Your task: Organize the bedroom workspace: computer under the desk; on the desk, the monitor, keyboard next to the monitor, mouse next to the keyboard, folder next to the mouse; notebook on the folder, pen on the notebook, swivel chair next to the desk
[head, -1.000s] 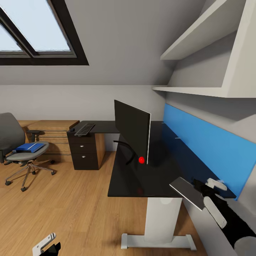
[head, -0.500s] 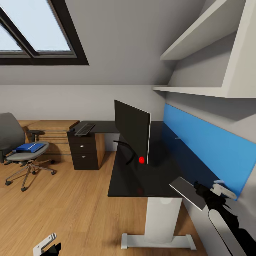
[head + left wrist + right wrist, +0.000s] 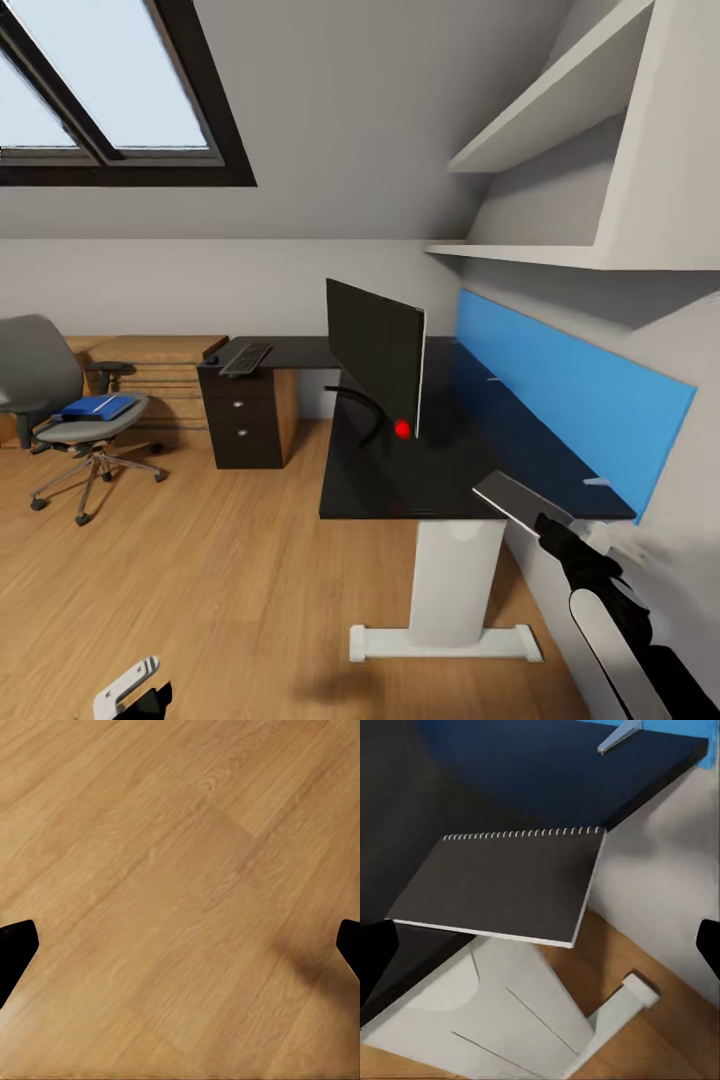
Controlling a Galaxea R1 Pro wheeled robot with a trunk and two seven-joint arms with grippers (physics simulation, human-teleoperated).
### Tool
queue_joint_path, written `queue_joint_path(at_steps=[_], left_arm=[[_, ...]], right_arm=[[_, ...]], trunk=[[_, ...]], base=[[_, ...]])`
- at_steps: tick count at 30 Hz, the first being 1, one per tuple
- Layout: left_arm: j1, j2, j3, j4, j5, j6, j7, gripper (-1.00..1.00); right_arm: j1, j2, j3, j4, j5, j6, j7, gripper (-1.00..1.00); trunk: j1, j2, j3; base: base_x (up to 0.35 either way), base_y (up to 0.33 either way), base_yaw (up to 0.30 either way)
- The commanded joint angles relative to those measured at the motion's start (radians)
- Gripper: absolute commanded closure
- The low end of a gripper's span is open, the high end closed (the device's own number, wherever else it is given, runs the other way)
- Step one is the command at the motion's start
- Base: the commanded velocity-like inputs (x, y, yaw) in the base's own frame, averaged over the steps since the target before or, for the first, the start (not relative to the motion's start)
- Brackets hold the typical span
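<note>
Right pincer (image 3: 548, 522) open by notebook on table (image 3: 400, 485) near corner, left pincer (image 3: 128, 688) apart over floor; folder (image 3: 96, 406) sits on chair (image 3: 60, 400), so leave notebook lying, fetch folder first.

One desk (image 3: 440, 480), one monitor (image 3: 375, 350), one keyboard (image 3: 245, 356), one swivel chair (image 3: 60, 400), one blue folder (image 3: 97, 406), one notebook (image 3: 520, 498), two wall shelves (image 3: 560, 110), one skylight (image 3: 100, 90), one wooden drawer chest (image 3: 160, 375).
</note>
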Motion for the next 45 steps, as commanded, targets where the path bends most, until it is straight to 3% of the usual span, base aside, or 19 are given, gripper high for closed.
queue_joint_path(at_steps=[1,9,13,16,24,33,38,45], left_arm=[[-0.001,0.002,-0.007,-0.002,0.008,-0.004,0.007,-1.0],[-0.001,0.002,-0.006,-0.002,0.007,-0.003,0.007,-1.0],[-0.001,0.003,-0.002,-0.007,0.007,-0.004,0.014,-1.0],[-0.001,0.001,-0.003,-0.009,0.01,-0.003,0.017,-1.0],[-0.001,-0.016,-0.003,-0.009,0.01,-0.003,0.018,-1.0],[-0.001,-0.022,-0.002,-0.009,0.009,-0.004,0.018,-1.0],[-0.001,-0.023,-0.002,-0.009,0.009,-0.004,0.018,-1.0],[-0.001,-0.023,-0.002,-0.009,0.009,-0.004,0.017,-1.0]], right_arm=[[-0.001,-0.001,0.002,-0.002,-0.004,0.004,-0.009,-1.0],[-0.001,0.0,0.002,0.0,-0.011,0.004,-0.013,-1.0],[-0.001,-0.001,0.0,0.001,-0.036,0.004,-0.011,-1.0],[-0.001,-0.001,-0.001,0.005,-0.066,0.002,-0.011,-1.0],[-0.001,-0.001,-0.001,0.017,-0.067,-0.005,-0.011,-1.0],[-0.001,-0.002,-0.002,0.121,-0.066,-0.039,0.013,-1.0],[-0.002,-0.004,-0.024,0.144,-0.069,-0.073,0.089,-1.0],[-0.001,-0.002,-0.138,0.154,-0.084,-0.071,0.27,-1.0]], trunk=[[-0.001,-0.001,-0.001],[-0.001,-0.001,-0.001],[-0.001,-0.001,-0.001],[0.011,-0.022,-0.011],[0.042,-0.078,-0.036],[0.076,-0.141,-0.064],[0.095,-0.176,-0.08],[0.122,-0.225,-0.102]], base=[[-0.325,0.033,-0.086],[-0.246,0.012,-0.15],[-0.026,0.001,-0.022],[-0.005,0.0,-0.004],[0.0,0.0,0.0],[0.0,0.0,0.0],[0.0,0.0,0.0],[0.0,0.0,0.0]])
